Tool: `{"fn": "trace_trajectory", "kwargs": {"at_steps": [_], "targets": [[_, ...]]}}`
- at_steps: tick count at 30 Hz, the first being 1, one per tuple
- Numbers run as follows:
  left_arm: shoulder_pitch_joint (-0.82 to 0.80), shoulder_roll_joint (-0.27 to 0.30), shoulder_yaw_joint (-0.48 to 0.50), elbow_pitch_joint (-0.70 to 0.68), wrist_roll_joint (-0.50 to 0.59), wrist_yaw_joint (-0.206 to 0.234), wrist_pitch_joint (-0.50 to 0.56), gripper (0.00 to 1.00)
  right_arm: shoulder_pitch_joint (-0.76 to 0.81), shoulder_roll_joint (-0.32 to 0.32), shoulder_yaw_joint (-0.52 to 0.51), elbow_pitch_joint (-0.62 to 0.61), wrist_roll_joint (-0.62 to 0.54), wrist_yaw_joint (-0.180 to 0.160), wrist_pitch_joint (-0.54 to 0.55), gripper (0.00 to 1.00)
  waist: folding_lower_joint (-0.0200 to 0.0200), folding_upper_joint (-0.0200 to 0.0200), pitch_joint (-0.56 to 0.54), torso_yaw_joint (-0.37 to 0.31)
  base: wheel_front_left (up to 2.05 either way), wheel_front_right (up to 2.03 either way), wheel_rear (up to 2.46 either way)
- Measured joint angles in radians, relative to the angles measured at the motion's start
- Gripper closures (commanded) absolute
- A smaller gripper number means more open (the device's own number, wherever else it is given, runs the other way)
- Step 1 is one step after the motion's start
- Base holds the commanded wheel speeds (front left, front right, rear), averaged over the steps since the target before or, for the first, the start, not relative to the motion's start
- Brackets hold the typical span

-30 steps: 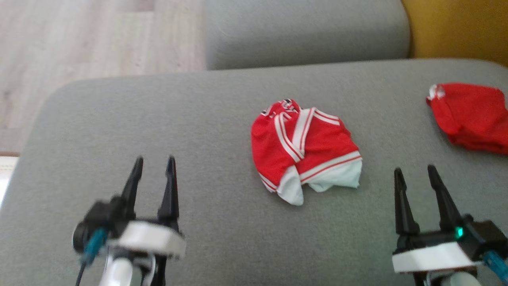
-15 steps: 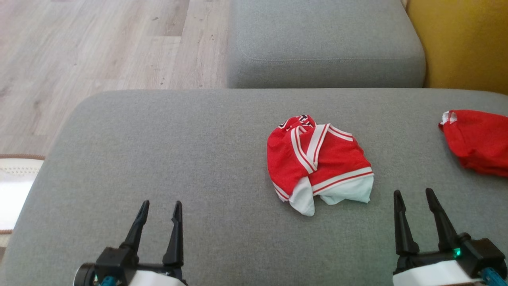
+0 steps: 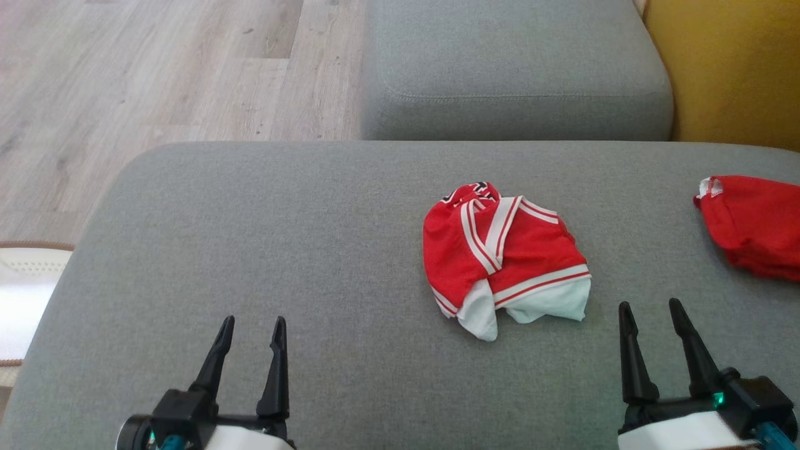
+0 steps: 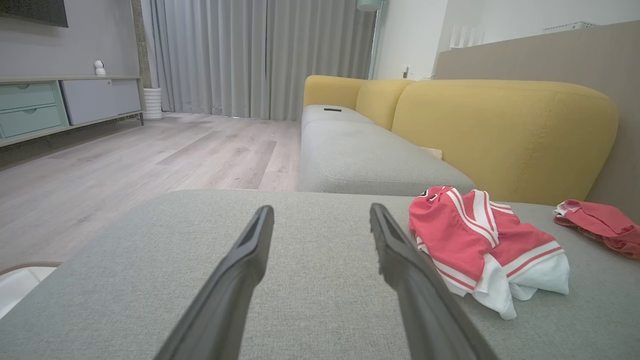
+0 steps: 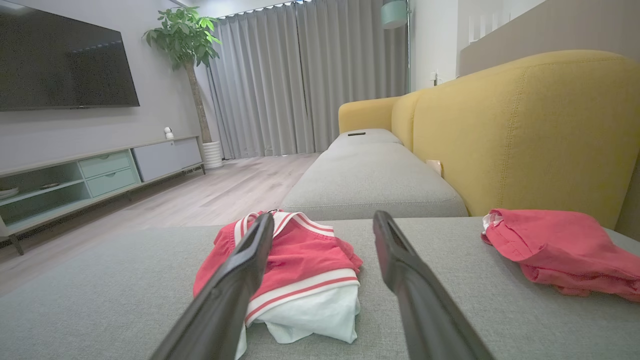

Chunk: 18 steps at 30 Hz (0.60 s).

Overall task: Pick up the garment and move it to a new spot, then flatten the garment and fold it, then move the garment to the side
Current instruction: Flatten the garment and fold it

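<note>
i see the garment (image 3: 506,256), a crumpled red piece with white stripes and a white hem, lying on the grey seat cushion (image 3: 281,219), right of its middle. my left gripper (image 3: 254,320) is by the cushion's near edge, well apart from the garment, fingers spread wide with nothing between them. my right gripper (image 3: 648,304) is near the garment's near right corner, not touching it, fingers also wide and empty. in the right wrist view the garment lies just ahead, partly behind one finger. a second red cloth (image 3: 753,225) lies at the cushion's right, near the yellow backrest (image 3: 725,69).
</note>
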Motion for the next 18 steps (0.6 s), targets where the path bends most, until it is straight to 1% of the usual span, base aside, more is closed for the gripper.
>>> {"fn": "trace_trajectory", "kwargs": {"at_steps": [12,18], "targets": [[0.000,0.000,-0.004,0.003,0.000,0.001,0.000,0.00,0.000,0.000,0.010,0.000,0.001,0.000,0.000,0.00,0.0000,0.0000,0.003,0.004,0.00,0.00,0.00],[0.000,0.000,-0.022,0.005,0.000,0.001,0.000,0.00,0.000,0.000,0.005,0.000,0.009,0.000,0.000,0.00,0.0000,0.0000,0.010,0.012,0.00,0.00,0.00]]}}
